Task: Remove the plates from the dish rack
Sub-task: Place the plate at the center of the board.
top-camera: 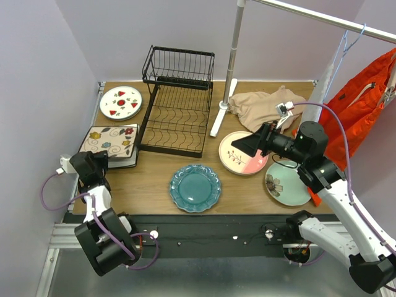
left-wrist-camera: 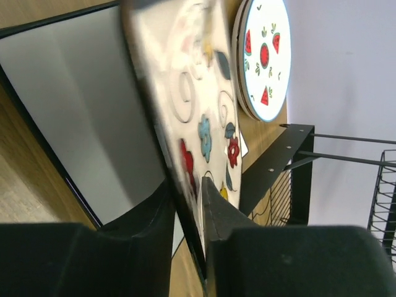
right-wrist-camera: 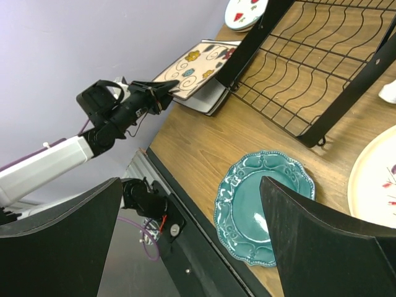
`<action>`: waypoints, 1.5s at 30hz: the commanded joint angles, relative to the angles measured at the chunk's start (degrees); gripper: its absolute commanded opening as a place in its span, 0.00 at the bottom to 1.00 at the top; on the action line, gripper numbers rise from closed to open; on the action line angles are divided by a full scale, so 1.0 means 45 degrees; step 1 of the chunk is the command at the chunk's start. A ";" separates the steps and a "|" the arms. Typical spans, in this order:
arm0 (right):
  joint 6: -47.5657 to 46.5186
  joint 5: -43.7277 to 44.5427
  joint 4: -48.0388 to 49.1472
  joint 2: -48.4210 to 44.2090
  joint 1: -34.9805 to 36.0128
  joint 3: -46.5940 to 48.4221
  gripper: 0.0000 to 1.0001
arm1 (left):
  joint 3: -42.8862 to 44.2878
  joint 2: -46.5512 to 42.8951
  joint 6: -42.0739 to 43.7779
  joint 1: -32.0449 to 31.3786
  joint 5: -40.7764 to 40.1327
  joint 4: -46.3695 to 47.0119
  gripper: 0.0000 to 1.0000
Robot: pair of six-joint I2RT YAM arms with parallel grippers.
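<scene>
Black wire dish rack (top-camera: 176,102) stands empty at the table's back; plates are around it: red-fruit (top-camera: 120,102), square floral (top-camera: 111,141), teal (top-camera: 195,187), cream-pink (top-camera: 238,158), pale green (top-camera: 286,183)

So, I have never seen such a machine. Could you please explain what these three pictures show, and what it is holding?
These are two robot arms fixed at the near edge of a wooden table. One picture looks down from above; the other two come from small cameras on each wrist.

On the table stand a black dish rack, now without plates, and several plates: a teal plate, a pink and cream plate, a pale green plate and a fruit plate.

The left gripper has its fingers around the edge of a square floral plate, held tilted over a stack. The right gripper is open and holds nothing.
</scene>
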 commanded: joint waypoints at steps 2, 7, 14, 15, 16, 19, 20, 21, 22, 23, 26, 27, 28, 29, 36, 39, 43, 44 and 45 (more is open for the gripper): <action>0.0213 0.0109 -0.0156 0.0025 0.0066 0.0228 1.00 | 0.0484 0.0085 0.0618 -0.0009 0.0106 0.0313 0.40; 0.0271 0.0168 -0.0156 -0.0092 0.0066 0.0267 1.00 | 0.0288 0.0495 0.0833 0.0010 -0.0031 0.0195 0.46; 0.0252 0.0226 -0.0195 -0.0112 0.0066 0.0209 1.00 | 0.0541 0.0768 0.1106 0.0010 -0.0577 -0.0994 0.69; 0.0252 0.0226 -0.0176 -0.0092 0.0066 0.0189 1.00 | 0.0600 0.0808 0.1203 -0.0009 -0.0617 -0.1112 0.73; 0.0233 0.0245 -0.0195 -0.0092 0.0066 0.0131 1.00 | 0.0659 0.0905 0.1224 -0.0009 -0.0636 -0.1210 0.74; 0.0291 0.0304 -0.0156 -0.0112 0.0066 0.0052 1.00 | 0.0913 0.1081 0.1477 -0.0009 -0.0890 -0.1660 0.74; 0.0291 0.0343 -0.0176 -0.0112 0.0066 0.0014 1.00 | 0.1087 0.1120 0.1516 -0.0009 -0.1103 -0.1950 0.74; 0.0272 0.0343 -0.0176 -0.0112 0.0066 -0.0025 1.00 | 0.1147 0.1159 0.1536 -0.0009 -0.1241 -0.2108 0.74; 0.0272 0.0363 -0.0176 -0.0092 0.0047 -0.0007 1.00 | 0.1206 0.1237 0.1633 -0.0009 -0.1300 -0.2187 0.74; 0.0272 0.0382 -0.0176 -0.0073 0.0085 -0.0006 1.00 | 0.1264 0.1296 0.1634 0.0010 -0.1359 -0.2226 0.74; 0.0252 0.0402 -0.0176 -0.0034 0.0066 -0.0006 1.00 | 0.1478 0.1608 0.1692 -0.0009 -0.1223 -0.2285 0.74; 0.0252 0.0441 -0.0176 -0.0053 0.0086 -0.0026 1.00 | 0.1557 0.1764 0.1673 -0.0028 -0.1203 -0.2440 0.74; 0.0252 0.0441 -0.0176 -0.0034 0.0047 -0.0045 1.00 | 0.1693 0.2036 0.1654 -0.0029 -0.1203 -0.2712 0.74; 0.0252 0.0441 -0.0176 0.0024 0.0066 -0.0045 1.00 | 0.1849 0.2193 0.1769 -0.0048 -0.1048 -0.2850 0.74; 0.0330 0.0519 -0.0156 0.0298 0.0066 -0.0084 1.00 | 0.1734 0.2157 0.1537 -0.0223 -0.1222 -0.3164 0.75; 0.0350 0.0597 -0.0156 0.0298 0.0086 -0.0084 1.00 | 0.1598 0.1766 0.1342 -0.0360 -0.1554 -0.3632 0.75; 0.0447 0.0695 -0.0156 0.0318 0.0066 -0.0065 1.00 | 0.1285 0.1142 0.0737 -0.0730 -0.1788 -0.3964 0.74; 0.0467 0.0695 -0.0156 0.0318 0.0066 -0.0065 1.00 | 0.1265 0.1044 0.0677 -0.0828 -0.1982 -0.4197 0.75; 0.0506 0.0695 -0.0137 0.0299 0.0066 -0.0065 1.00 | 0.1265 0.1004 0.0580 -0.1042 -0.2352 -0.4335 0.75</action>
